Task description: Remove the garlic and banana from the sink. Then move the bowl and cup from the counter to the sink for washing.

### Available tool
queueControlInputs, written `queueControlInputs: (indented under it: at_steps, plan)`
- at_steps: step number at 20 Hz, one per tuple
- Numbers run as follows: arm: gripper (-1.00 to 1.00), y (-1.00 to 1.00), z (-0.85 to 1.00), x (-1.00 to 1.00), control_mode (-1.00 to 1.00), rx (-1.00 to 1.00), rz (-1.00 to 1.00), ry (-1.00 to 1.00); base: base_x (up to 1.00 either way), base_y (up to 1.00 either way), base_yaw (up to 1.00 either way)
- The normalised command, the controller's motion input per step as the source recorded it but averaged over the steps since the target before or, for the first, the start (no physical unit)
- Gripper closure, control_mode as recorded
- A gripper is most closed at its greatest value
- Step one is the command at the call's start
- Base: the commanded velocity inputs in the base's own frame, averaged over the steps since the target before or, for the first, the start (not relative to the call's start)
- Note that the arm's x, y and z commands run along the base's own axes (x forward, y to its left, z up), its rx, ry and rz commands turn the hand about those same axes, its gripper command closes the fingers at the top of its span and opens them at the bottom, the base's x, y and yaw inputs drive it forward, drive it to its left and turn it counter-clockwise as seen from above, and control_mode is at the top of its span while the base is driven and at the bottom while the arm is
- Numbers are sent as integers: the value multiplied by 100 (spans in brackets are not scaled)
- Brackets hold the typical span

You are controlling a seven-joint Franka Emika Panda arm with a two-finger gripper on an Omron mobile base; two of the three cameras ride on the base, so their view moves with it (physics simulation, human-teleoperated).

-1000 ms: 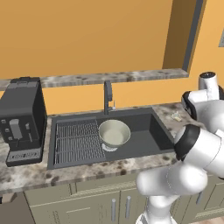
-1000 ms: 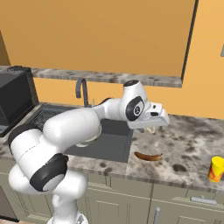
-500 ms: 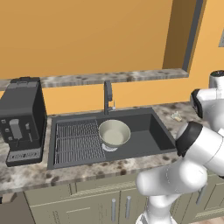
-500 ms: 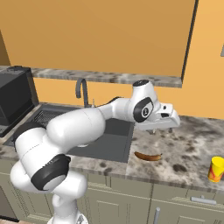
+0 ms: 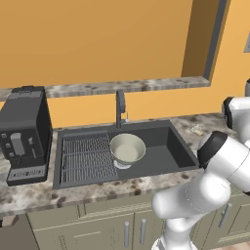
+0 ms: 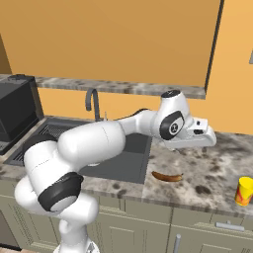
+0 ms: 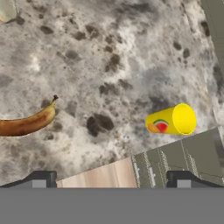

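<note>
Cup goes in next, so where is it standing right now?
The cup stands upright on the counter near its front edge, far right in the right base view, well right of the banana and away from the sink.

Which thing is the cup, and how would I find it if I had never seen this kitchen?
Start at the dark sink and follow the speckled stone counter to its right, past the brown-yellow banana. Near the counter's front edge stands the cup. It is the only bright yellow thing there, small, with a red mark on its side.
</note>
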Motion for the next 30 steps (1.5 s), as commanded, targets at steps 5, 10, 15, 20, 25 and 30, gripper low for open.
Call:
queueControlInputs:
  at_steps: [5,10,15,20,25,30]
  plan:
    - [-100,-31,4,-13,-100,3,-13,0,0,0,0]
    - [-100,-25,0,-15,-100,6,-15,0,0,0,0]
    - [-100,-7,-4,-15,-100,6,-11,-7,0,0,0]
    - [-100,-6,-12,-5,-100,5,-10,-11,0,0,0]
    - [-100,-18,-15,0,-100,0,-5,-11,0,0,0]
    - [-100,-19,-11,0,-100,0,-3,-7,0,0,0]
